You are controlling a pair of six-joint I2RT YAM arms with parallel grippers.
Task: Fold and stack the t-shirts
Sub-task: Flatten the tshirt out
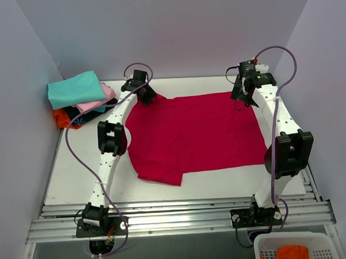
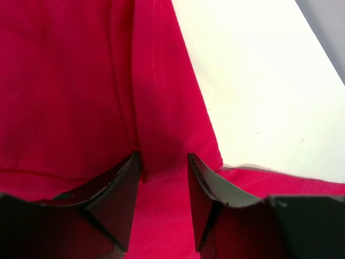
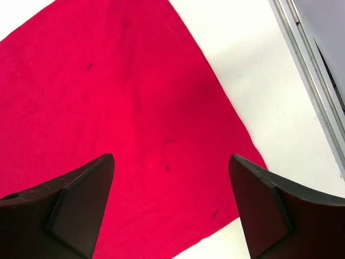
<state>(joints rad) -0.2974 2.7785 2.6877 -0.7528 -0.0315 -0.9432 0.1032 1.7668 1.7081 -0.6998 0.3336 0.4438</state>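
Observation:
The crimson-red t-shirt (image 1: 196, 134) lies spread flat on the white table (image 1: 77, 179). My left gripper (image 1: 144, 95) is low over its far left corner, at a sleeve. In the left wrist view the fingers (image 2: 163, 156) stand narrowly apart, with a fold of the red shirt (image 2: 64, 81) between the tips and not pinched. My right gripper (image 1: 244, 96) is wide open above the far right corner; the right wrist view shows it (image 3: 171, 156) empty over the flat red cloth (image 3: 108, 81). A stack with a teal shirt (image 1: 73, 89) on top, then pink (image 1: 100, 101), black and orange (image 1: 62, 118), sits at the far left.
A white basket (image 1: 293, 247) holding orange cloth stands below the table's front right corner. Aluminium rails (image 1: 182, 212) run along the near edge. Walls close in on the left, the back and the right.

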